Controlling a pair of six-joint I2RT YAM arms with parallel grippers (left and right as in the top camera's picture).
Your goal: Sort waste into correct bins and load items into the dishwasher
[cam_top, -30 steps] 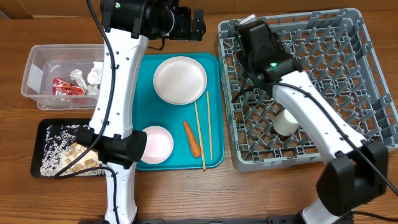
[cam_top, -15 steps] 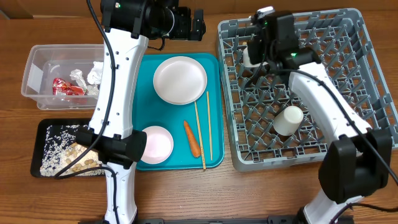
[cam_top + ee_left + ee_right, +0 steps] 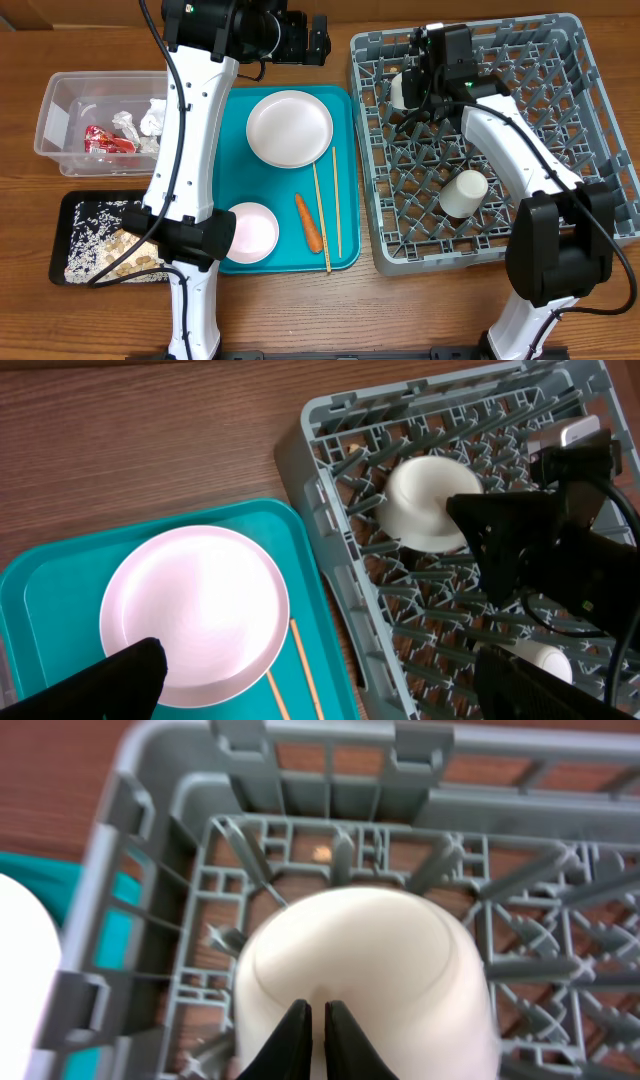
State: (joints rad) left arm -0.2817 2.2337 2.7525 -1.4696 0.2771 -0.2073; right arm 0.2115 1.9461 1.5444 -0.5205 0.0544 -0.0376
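Note:
My right gripper (image 3: 315,1010) is shut, its tips just over an upturned white bowl (image 3: 365,970) in the far left corner of the grey dishwasher rack (image 3: 590,130). Nothing shows between its fingers. A white cup (image 3: 463,193) stands upside down further forward in the rack. My left gripper (image 3: 320,660) hangs open above the far edge of the round plate (image 3: 290,127). A second bowl (image 3: 250,232), a carrot (image 3: 309,222) and chopsticks (image 3: 322,215) lie on the teal tray (image 3: 340,255).
At the left, a clear tub (image 3: 60,110) holds white tissue (image 3: 150,118) and a red wrapper (image 3: 105,140). In front of it, a black tray (image 3: 75,205) carries rice and scraps (image 3: 100,250). The left arm's column rises over the teal tray's left edge.
The right gripper shifted slightly over the rack's far left corner and its jaws closed. The upturned bowl came into view there. The left arm stayed still.

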